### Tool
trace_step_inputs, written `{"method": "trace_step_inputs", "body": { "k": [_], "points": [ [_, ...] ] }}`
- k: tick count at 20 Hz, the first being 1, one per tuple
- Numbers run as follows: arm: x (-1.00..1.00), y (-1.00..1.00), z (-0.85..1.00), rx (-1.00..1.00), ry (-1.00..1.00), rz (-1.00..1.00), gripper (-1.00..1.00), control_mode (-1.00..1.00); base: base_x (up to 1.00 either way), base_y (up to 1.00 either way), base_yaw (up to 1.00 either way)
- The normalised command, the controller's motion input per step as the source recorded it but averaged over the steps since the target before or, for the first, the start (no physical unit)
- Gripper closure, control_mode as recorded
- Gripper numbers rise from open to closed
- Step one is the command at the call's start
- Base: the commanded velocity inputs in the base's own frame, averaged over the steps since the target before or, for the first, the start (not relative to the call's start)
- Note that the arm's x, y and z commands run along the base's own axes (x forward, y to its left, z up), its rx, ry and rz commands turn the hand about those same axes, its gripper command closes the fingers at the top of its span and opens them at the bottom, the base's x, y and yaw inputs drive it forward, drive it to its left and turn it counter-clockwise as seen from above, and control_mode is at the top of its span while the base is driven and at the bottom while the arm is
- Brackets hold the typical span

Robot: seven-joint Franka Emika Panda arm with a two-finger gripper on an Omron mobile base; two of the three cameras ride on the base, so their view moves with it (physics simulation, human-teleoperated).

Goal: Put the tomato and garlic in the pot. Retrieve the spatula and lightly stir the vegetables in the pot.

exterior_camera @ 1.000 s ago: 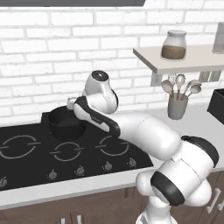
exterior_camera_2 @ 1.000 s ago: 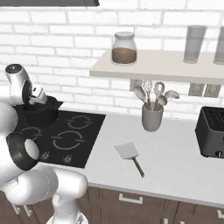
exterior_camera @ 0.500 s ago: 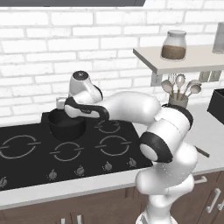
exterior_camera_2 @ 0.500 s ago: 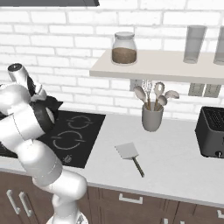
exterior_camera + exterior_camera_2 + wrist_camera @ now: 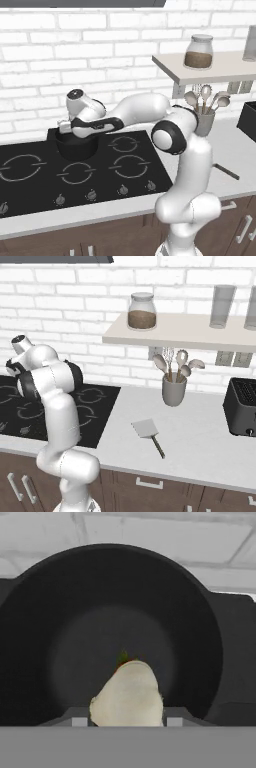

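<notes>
End effector (image 5: pixel 127 721) is clamped on the garlic (image 5: pixel 127 698), directly over the pot (image 5: pixel 210 637) just below it. We judge the garlic light, firm, papery; gripping its sides suits. Tomato (image 5: pixel 123 660) peeks behind. Spatula (image 5: pixel 148 432) lies well away on the table (image 5: pixel 200 431).

the pale table (image 5: pixel 200 441) is carrying a black cooktop (image 5: pixel 75 172) at its left, and the pot (image 5: pixel 76 146) is sitting on a rear burner. the spatula (image 5: pixel 148 433) is lying flat on the table right of the cooktop. a grey utensil cup (image 5: pixel 173 390) and a black toaster (image 5: pixel 242 407) are standing further back.
</notes>
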Motion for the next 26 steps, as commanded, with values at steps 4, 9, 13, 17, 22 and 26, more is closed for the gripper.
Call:
{"method": "trace_step_inputs", "body": {
  "k": [4, 9, 13, 17, 22, 26],
  "points": [
    [0.28, 0.00, -0.38, -0.06, 0.05, 0.00, 1.00, -1.00, 0.00, 0.00, 0.00],
    [0.12, -0.02, -0.25, -0.01, 0.04, 0.00, -1.00, -1.00, 0.00, 0.00, 0.00],
    [0.04, -0.38, -0.01, 0.00, 0.00, 0.00, -1.00, -1.00, 0.00, 0.00, 0.00],
    [0.00, -0.41, 0.00, 0.00, 0.00, 0.00, -1.00, -1.00, 0.00, 0.00, 0.00],
    [-0.52, -0.38, 0.33, 0.08, -0.14, 0.05, -1.00, -1.00, 0.00, 0.00, 0.00],
    [-0.99, -0.53, 0.58, 0.16, -0.24, 0.04, -1.00, -1.00, 0.00, 0.00, 0.00]
  ]
}}
